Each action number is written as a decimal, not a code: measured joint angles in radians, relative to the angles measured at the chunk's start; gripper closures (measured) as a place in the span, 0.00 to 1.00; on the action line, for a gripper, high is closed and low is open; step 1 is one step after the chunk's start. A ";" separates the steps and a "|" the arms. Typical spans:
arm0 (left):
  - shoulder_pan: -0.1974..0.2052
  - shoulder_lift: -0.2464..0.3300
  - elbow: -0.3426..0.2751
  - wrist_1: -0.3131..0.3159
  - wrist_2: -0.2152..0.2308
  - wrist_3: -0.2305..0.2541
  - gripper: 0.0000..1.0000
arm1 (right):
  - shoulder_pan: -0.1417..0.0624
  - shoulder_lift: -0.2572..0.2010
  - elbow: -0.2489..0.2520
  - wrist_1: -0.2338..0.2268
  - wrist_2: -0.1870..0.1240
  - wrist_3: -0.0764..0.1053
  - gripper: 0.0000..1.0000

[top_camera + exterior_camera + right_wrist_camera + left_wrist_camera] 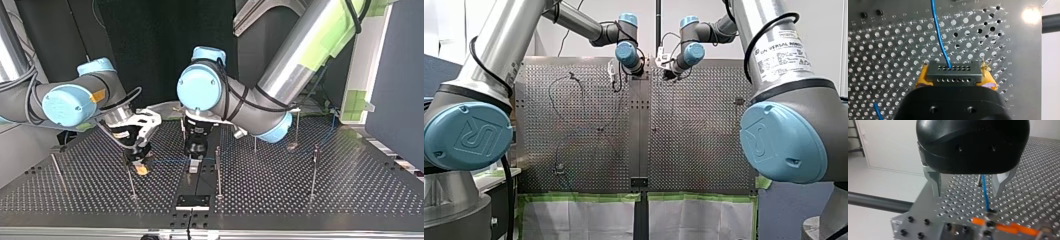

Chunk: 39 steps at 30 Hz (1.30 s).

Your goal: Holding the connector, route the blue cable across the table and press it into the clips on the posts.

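Gripping the black connector (953, 72) between its yellow pads (921, 79), our right hand (955, 78) is closed on it, with the connector's rows of small holes facing away from the hand. The blue cable (938, 37) leaves the upper row and runs ahead in a gentle curve over the perforated desk (885, 50).

In the top view our right hand (141, 167) comes in from the view's left and hangs low over the desk (325, 200). It is just beside a thin upright post (132, 184), and a yellow pad shows at its tip. Our left hand (193, 162) reaches down from the arm at the view's right to the desk's centre strip, near the right hand. Another post (218, 172) stands just beside it. The cable (167, 161) stretches almost level between the two hands.

The left wrist view shows our left hand (967, 193) open. Its metal fingers (934, 182) stand well apart, and the cable (984, 195) passes between them, nearer one finger and touching neither as far as we can tell. Just ahead, the cable runs to an orange piece.

In the front view both hands are small, at the desk's far edge by its middle seam: left hand (613, 74), right hand (667, 70).
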<state>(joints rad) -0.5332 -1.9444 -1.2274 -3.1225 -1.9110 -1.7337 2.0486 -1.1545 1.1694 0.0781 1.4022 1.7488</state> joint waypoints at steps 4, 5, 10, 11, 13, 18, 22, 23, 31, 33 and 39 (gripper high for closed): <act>-0.001 -0.039 0.039 -0.018 -0.002 0.000 0.00 | 0.000 0.000 0.000 0.000 0.000 0.000 1.00; -0.001 -0.051 0.051 -0.020 -0.004 0.000 0.00 | 0.000 0.000 0.000 0.000 0.000 0.000 1.00; -0.002 -0.080 0.097 -0.024 -0.015 0.000 0.00 | -0.001 0.000 0.000 0.000 0.000 0.000 1.00; -0.003 -0.081 0.102 -0.026 -0.018 0.000 0.00 | -0.001 0.000 0.000 0.000 0.000 0.000 1.00; -0.007 -0.083 0.108 -0.032 -0.029 0.000 0.00 | -0.002 0.000 0.000 0.000 0.000 0.000 1.00; -0.015 -0.084 0.112 -0.053 -0.064 0.000 0.26 | -0.002 0.000 0.000 0.000 0.000 0.000 1.00; -0.020 -0.084 0.110 -0.076 -0.075 0.001 0.62 | -0.002 0.000 0.000 0.000 0.000 0.000 1.00; -0.021 -0.084 0.109 -0.080 -0.076 0.002 0.62 | -0.002 0.000 0.000 0.000 0.000 0.000 1.00; -0.025 -0.085 0.087 -0.088 -0.079 0.006 1.00 | -0.002 0.000 0.000 0.000 0.000 0.000 1.00; -0.026 -0.085 0.083 -0.088 -0.079 0.005 1.00 | -0.002 0.000 0.000 0.000 0.000 0.000 1.00; -0.031 -0.084 0.074 -0.089 -0.108 0.003 1.00 | -0.002 0.001 0.002 0.000 0.000 0.000 1.00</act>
<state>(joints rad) -0.5643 -2.0285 -1.1530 -3.2110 -2.0193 -1.7304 2.0470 -1.1539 1.1713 0.0781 1.4022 1.7490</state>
